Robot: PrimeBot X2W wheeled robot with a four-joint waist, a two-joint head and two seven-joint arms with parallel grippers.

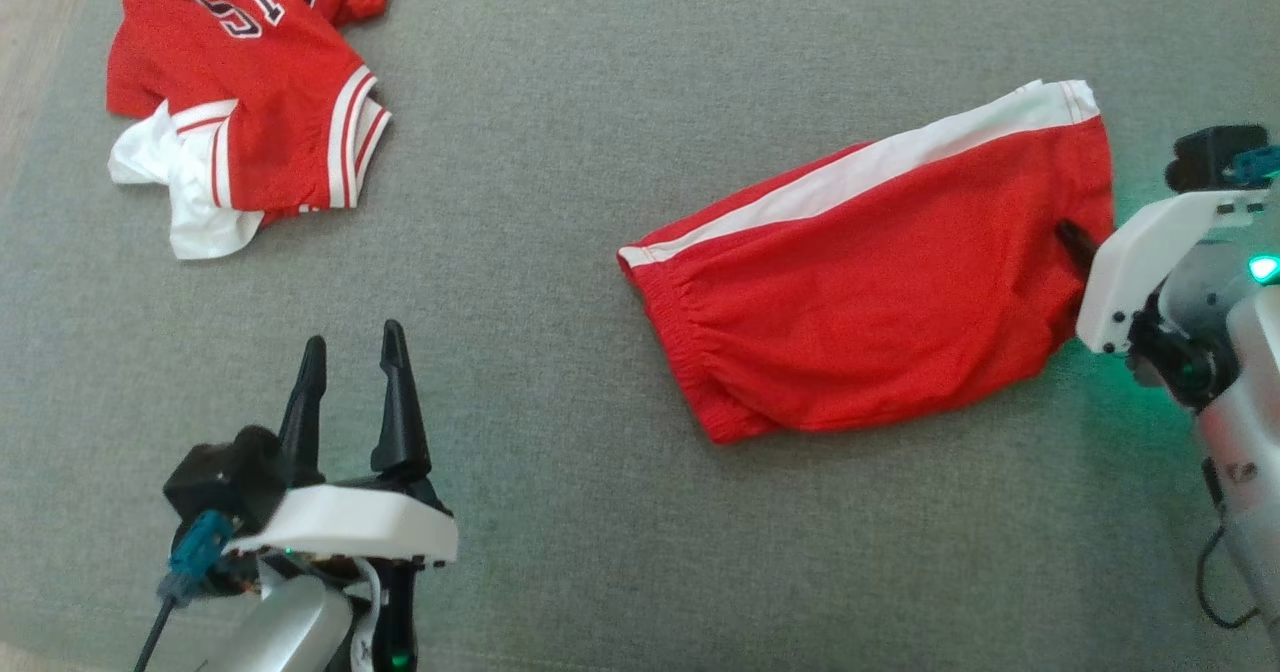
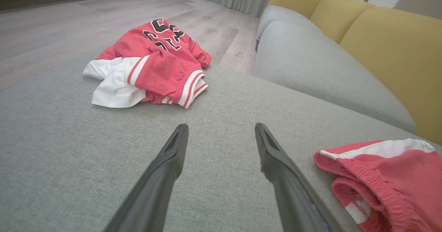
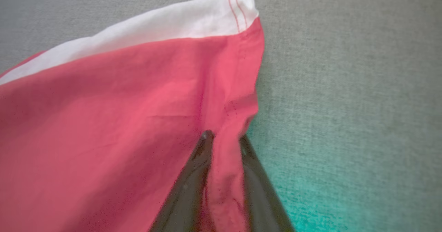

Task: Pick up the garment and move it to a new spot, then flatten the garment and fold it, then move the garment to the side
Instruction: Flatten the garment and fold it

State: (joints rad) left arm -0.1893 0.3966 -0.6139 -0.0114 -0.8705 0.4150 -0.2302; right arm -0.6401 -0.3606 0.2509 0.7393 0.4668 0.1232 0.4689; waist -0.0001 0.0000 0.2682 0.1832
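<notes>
Shorts (image 1: 870, 282), red fabric, white-striped: your right end effector (image 3: 225, 137) pinches the 3 o'clock hem; left end effector (image 2: 221, 125) spread.

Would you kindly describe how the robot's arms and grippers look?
Both have two tapered black fingers, a white housing and a silver-grey forearm. The left gripper carries a teal connector and black cable; by the right gripper glows a green light.

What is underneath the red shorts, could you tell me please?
The grey cushion shows all around the red shorts, so they lie on it. At the hem, the right gripper pinches a fold between its fingers. Anything else beneath is covered by the cloth.
</notes>
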